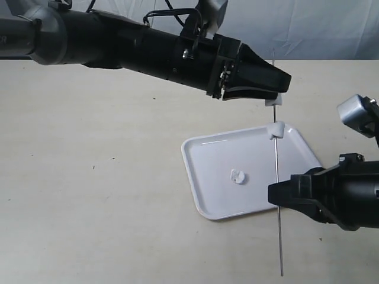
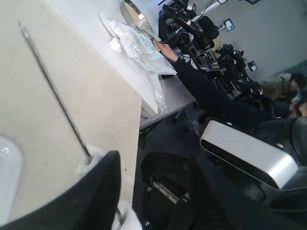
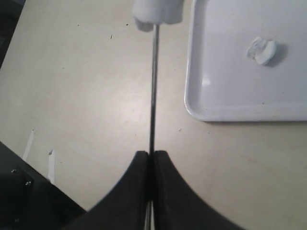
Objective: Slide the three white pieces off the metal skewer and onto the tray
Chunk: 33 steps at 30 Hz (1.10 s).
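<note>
The thin metal skewer (image 1: 277,165) runs front to back past the right edge of the white tray (image 1: 213,154). My right gripper (image 1: 273,194) is shut on its lower part, also in the right wrist view (image 3: 153,154). Two white pieces are threaded on it: one (image 1: 276,130) over the tray's far right corner and one (image 1: 272,102) higher up. That upper piece (image 2: 91,160) touches a finger of my left gripper (image 1: 279,89), whose jaws stand apart. The third piece (image 1: 238,176) lies loose on the tray (image 3: 230,72).
The skewer's free end (image 1: 282,272) sticks out over the table near the front edge. The left wrist view shows the table edge (image 2: 139,103) close behind my left gripper, with people and equipment beyond it.
</note>
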Available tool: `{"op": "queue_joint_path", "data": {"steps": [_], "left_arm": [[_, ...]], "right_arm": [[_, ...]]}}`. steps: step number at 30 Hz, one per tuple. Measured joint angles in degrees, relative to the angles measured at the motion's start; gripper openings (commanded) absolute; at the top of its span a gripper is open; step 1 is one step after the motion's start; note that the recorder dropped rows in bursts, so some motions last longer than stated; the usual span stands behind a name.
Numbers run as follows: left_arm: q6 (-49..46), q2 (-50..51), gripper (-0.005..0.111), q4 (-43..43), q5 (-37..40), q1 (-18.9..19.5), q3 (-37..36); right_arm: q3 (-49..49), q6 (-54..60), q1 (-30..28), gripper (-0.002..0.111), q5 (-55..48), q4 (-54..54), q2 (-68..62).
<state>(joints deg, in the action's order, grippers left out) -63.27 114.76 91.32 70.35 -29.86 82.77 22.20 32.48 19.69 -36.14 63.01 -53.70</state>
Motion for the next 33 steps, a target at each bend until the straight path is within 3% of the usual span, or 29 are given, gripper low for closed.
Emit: {"op": "queue_joint_path", "data": {"steps": [6, 33], "left_arm": [[1.46, -0.47, 0.044, -1.53, -0.85, 3.03, 0.0], [4.05, -0.67, 0.044, -3.91, -0.9, 0.45, 0.0]], "right_arm": [[0.0, 0.17, 0.0, -0.001, 0.48, 0.0, 0.0], [0.0, 0.28, 0.0, -0.001, 2.02, 0.22, 0.0]]}}
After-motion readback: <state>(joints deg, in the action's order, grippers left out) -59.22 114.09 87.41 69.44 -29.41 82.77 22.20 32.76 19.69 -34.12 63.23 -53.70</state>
